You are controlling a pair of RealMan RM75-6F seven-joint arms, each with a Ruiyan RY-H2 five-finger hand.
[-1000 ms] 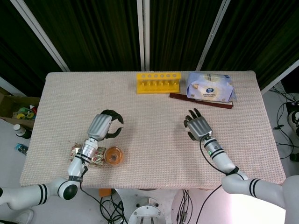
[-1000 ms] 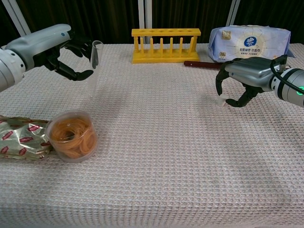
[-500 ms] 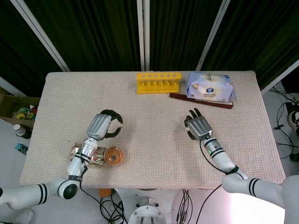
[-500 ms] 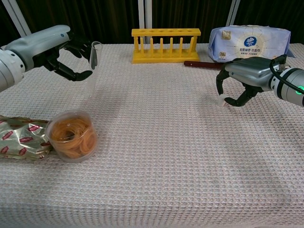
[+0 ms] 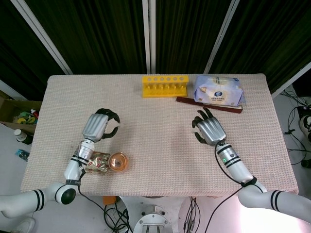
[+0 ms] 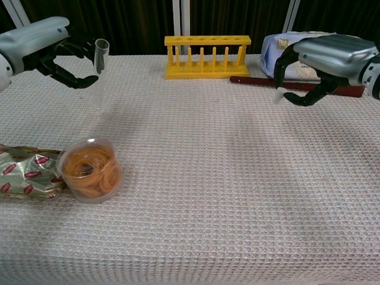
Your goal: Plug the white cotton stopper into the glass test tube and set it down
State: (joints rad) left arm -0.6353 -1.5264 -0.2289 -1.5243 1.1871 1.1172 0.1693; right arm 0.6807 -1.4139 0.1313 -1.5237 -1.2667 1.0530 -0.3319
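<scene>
My left hand holds the glass test tube nearly upright, open end up, above the table's left side. In the head view the tube is hidden under the hand. My right hand is raised over the right side of the table and pinches the small white cotton stopper at its fingertips. The two hands are far apart, with the table's middle between them.
A yellow test tube rack stands at the back centre. A white tissue pack and a dark red strip lie back right. A clear tub of rubber bands and a foil packet sit front left.
Only the right hand has risen. The left hand carried the tube to the left. The right hand lifted the stopper up from near the table.
</scene>
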